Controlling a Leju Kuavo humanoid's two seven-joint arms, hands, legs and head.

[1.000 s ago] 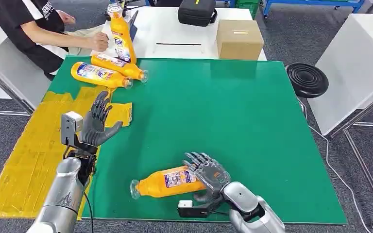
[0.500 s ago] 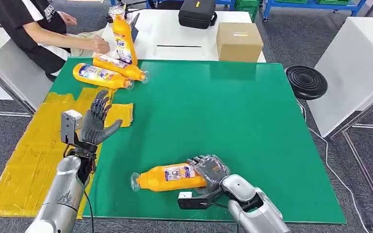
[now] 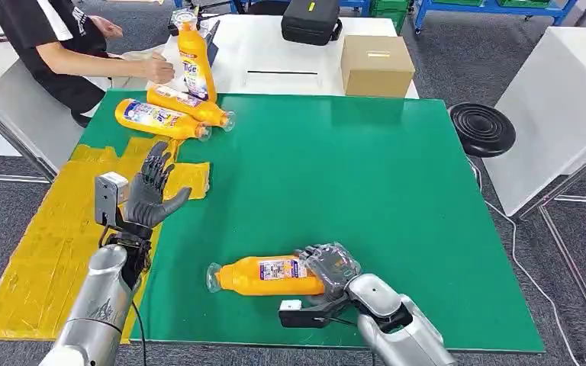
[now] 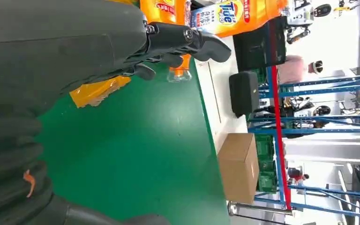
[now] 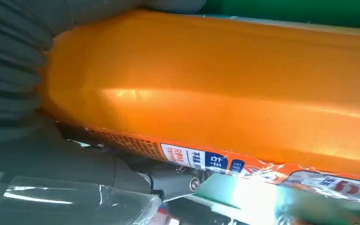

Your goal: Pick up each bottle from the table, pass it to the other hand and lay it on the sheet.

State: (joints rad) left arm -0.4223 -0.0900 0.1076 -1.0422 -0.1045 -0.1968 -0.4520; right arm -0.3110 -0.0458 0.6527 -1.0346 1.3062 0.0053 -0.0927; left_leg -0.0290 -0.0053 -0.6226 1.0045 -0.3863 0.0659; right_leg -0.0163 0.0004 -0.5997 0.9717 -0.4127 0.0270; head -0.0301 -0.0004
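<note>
R hand [image 3: 334, 268] wrapped round base of bottle [image 3: 267, 276] at lower centre, cap pointing left twd spread, empty L hand [image 3: 151, 192]

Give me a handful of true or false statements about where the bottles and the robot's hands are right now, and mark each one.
1. The right hand grips the base end of an orange bottle lying on the green mat. True.
2. The left hand holds a bottle. False: it holds nothing, with its fingers spread, raised near the yellow sheet.
3. Two bottles lie side by side at the mat's far left corner. True.
4. The cardboard box sits on the green mat. False: it sits on the white table beyond the mat.
5. A third bottle stands upright beside a person's hand. True.
6. The gripped bottle's cap points toward the black stool. False: it points toward the robot's left side.
</note>
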